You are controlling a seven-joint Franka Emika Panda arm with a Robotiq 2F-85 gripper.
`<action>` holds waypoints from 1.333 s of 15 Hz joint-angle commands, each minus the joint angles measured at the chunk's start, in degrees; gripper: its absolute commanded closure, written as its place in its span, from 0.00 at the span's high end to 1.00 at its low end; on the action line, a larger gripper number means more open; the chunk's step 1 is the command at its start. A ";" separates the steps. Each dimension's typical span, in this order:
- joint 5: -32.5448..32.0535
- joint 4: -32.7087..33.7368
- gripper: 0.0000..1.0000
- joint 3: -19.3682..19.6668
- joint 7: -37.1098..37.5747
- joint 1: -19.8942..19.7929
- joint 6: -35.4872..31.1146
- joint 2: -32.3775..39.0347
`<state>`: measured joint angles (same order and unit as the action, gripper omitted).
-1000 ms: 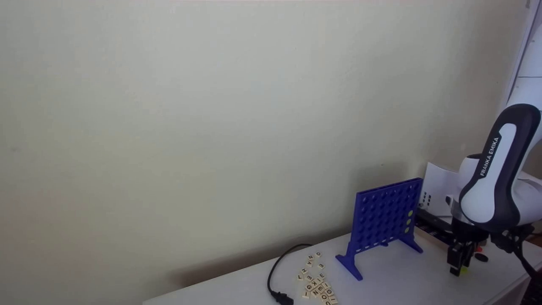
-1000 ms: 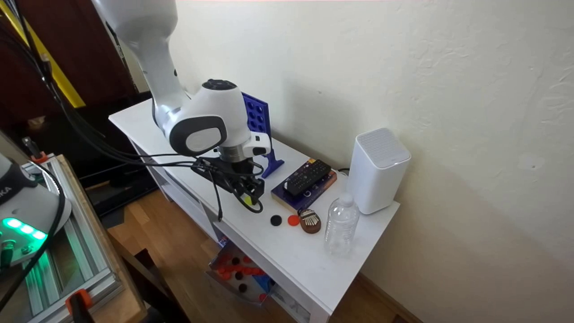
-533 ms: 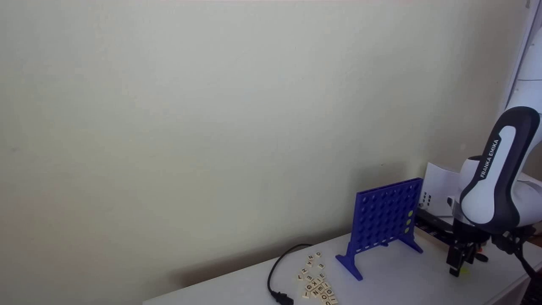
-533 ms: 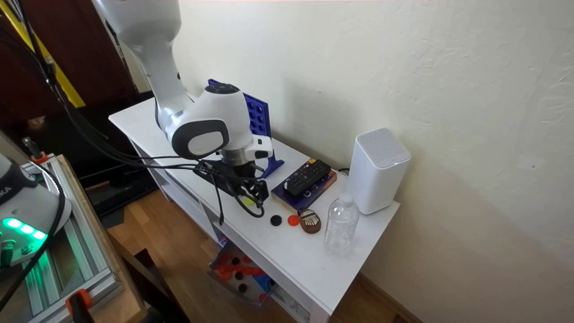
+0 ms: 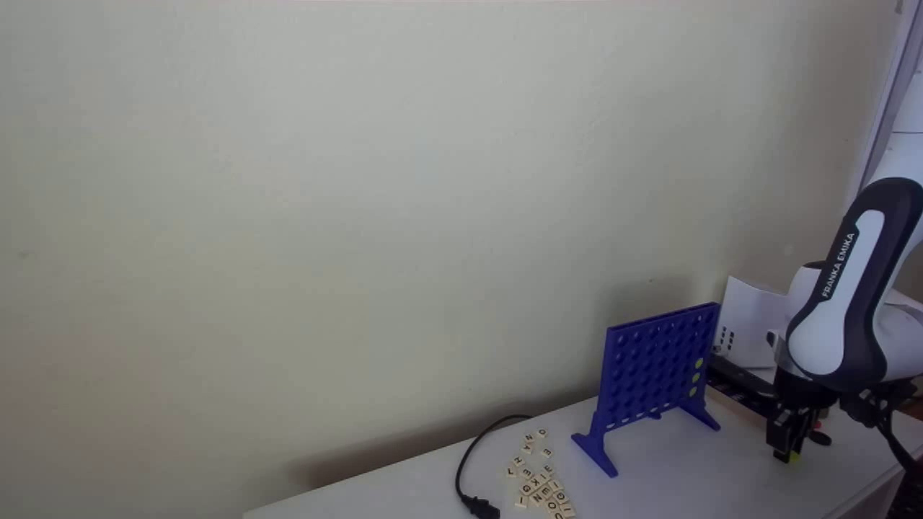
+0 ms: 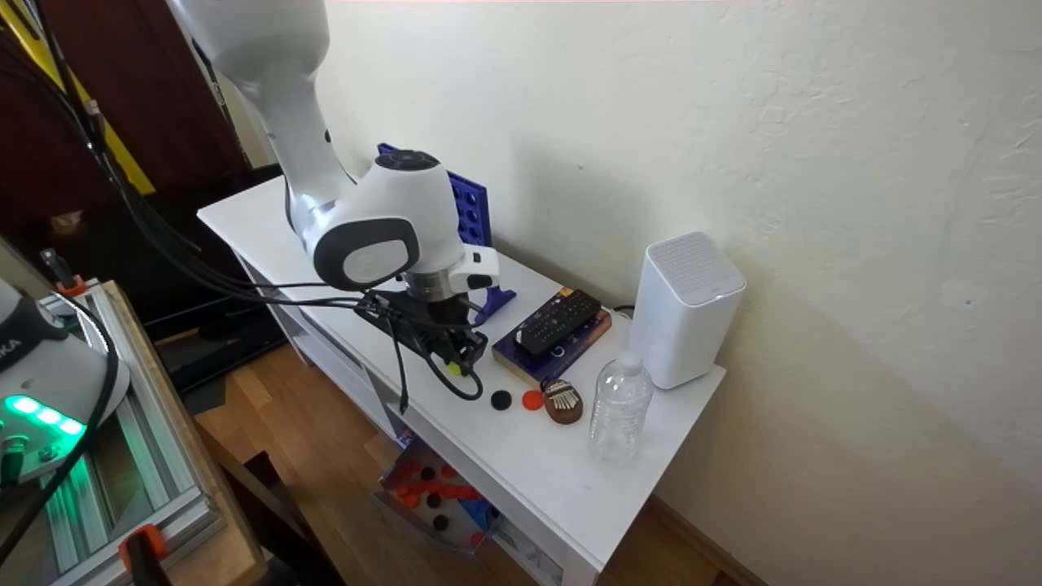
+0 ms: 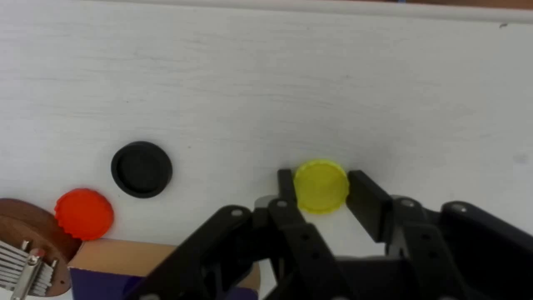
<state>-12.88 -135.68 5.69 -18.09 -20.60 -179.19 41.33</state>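
Yellow disc (image 7: 320,186) pinched in black gripper (image 7: 322,186)

The fingers (image 7: 368,204) press opposite edges of the yellow disc, near a black disc (image 7: 141,169) on a white tabletop (image 7: 250,83). Just beside the black disc, on its opposite side, lies a red disc (image 7: 84,213); farther that way, a brown thumb piano (image 6: 562,403). Well apart from the black disc, a blue game grid (image 5: 657,366) stands upright.

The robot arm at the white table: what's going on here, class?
A robot arm reaches over a white table, its end effector closed on a yellow disc. Whether the disc is off the table is hard to tell. A black disc and a red disc lie nearby. The blue rack stands apart, with three yellow discs in one end column.
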 commanded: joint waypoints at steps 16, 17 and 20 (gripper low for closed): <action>-0.19 0.96 0.89 -1.15 -0.60 -0.71 -0.75 0.14; -0.16 1.17 0.92 -1.15 -0.54 -0.58 -0.55 0.26; -0.15 1.68 0.78 -1.58 -0.60 -0.69 -0.34 0.57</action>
<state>-12.88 -134.98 4.86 -18.18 -20.72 -179.58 41.21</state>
